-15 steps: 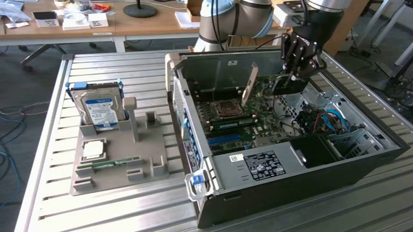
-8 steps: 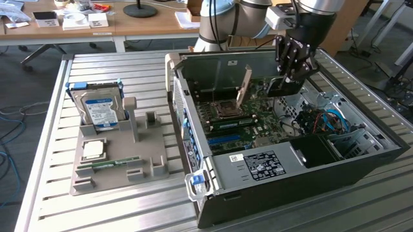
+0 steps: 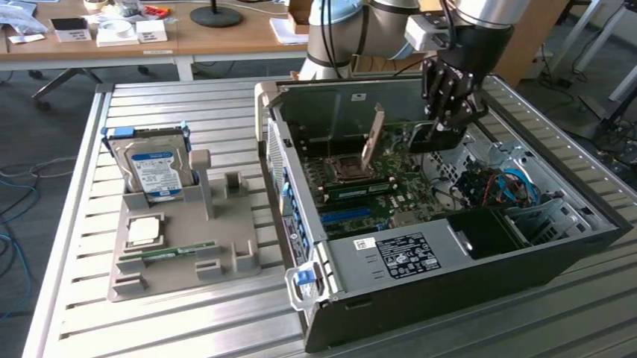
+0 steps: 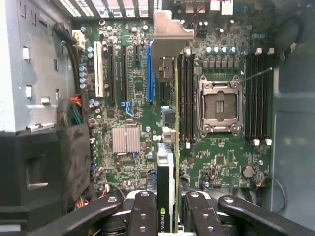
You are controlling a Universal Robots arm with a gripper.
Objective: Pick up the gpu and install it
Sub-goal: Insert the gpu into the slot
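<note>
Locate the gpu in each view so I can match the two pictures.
Exterior view: the gpu is held by the gripper inside the open case, its pale bracket standing over the motherboard.
Wrist view: the gpu runs edge-on from between the gripper's fingers to its bracket.
Shared landmark: the empty CPU socket beside the card.

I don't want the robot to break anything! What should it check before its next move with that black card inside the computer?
1. The gripper shut on the thin black gpu card with pale metal bracket: ok.
2. Card over the green motherboard inside the open dark computer case: ok.
3. Card lined up with the long blue slot: cannot tell.
4. Card pressed fully home: cannot tell.
5. The silver blue-labelled hard drive outside the case, standing in the grey holder: ok.
</note>
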